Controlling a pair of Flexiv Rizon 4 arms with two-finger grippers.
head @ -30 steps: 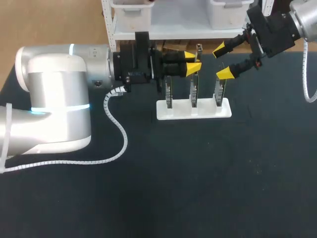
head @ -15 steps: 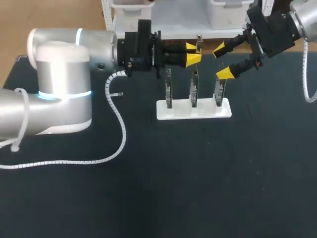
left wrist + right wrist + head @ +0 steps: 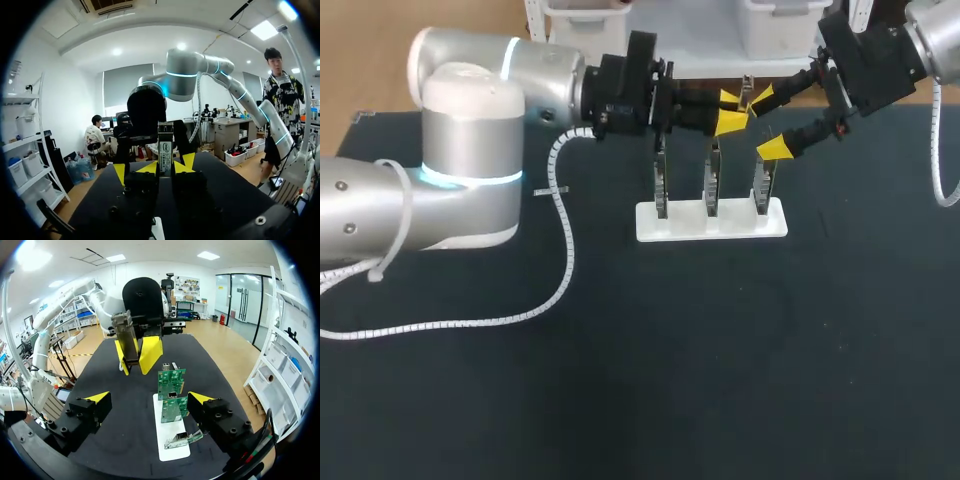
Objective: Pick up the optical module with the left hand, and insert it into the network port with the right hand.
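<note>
1. You have one module (image 3: 165,150), three circuit boards (image 3: 712,180) and one white stand (image 3: 712,222).
2. Your left gripper (image 3: 732,110) clamps the module in the air by the boards, just beside the wide-spread right gripper (image 3: 770,124).
3. Its long axis stands near upright, crosswise to the fingers.

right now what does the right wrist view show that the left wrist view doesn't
Right wrist only: three green boards on a white base, and the right hand open and empty. Left wrist only: the labelled side of the module, with the right arm straight ahead of it. Both: the module gripped between the yellow tips of the left hand.
</note>
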